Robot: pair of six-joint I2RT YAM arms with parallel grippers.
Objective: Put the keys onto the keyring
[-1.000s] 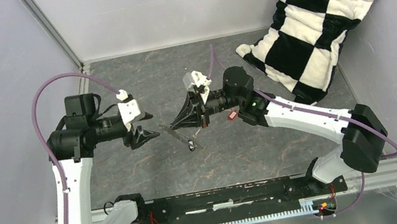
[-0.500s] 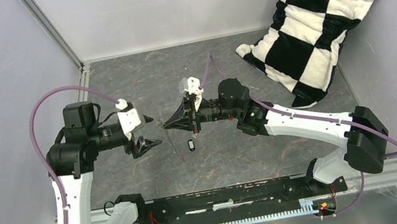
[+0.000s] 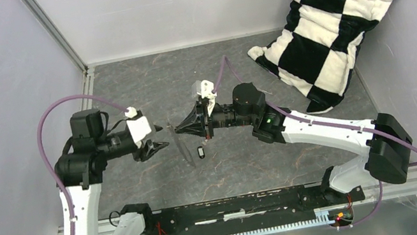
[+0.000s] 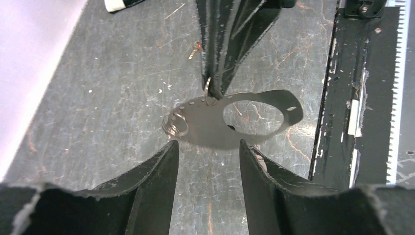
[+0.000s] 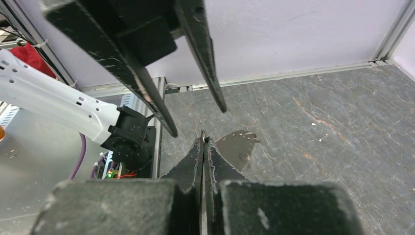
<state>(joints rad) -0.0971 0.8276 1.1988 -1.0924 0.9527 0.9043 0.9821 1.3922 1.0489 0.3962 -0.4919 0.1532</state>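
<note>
The keyring (image 3: pixel 184 151) (image 4: pixel 205 125) is a thin grey metal plate with a large oval hole, small holes along one edge and a small wire ring at one end. It hangs above the table. My right gripper (image 3: pixel 177 129) (image 5: pixel 203 139) is shut on a small loop at its top edge. My left gripper (image 3: pixel 162 134) (image 4: pixel 208 145) is open, its tips just short of the plate's lower edge, with nothing between them. The black key (image 3: pixel 200 152) lies on the table below the right gripper. The red key (image 4: pixel 195 47) lies farther off and is hidden in the top view.
A black-and-white checkered pillow (image 3: pixel 342 10) leans in the back right corner. A black rail (image 3: pixel 234 206) (image 4: pixel 367 98) runs along the near table edge. Grey walls close the left, back and right sides.
My right gripper still holds the keyring above the table near my left gripper. The left jaws have narrowed a little. The black key has not moved.
</note>
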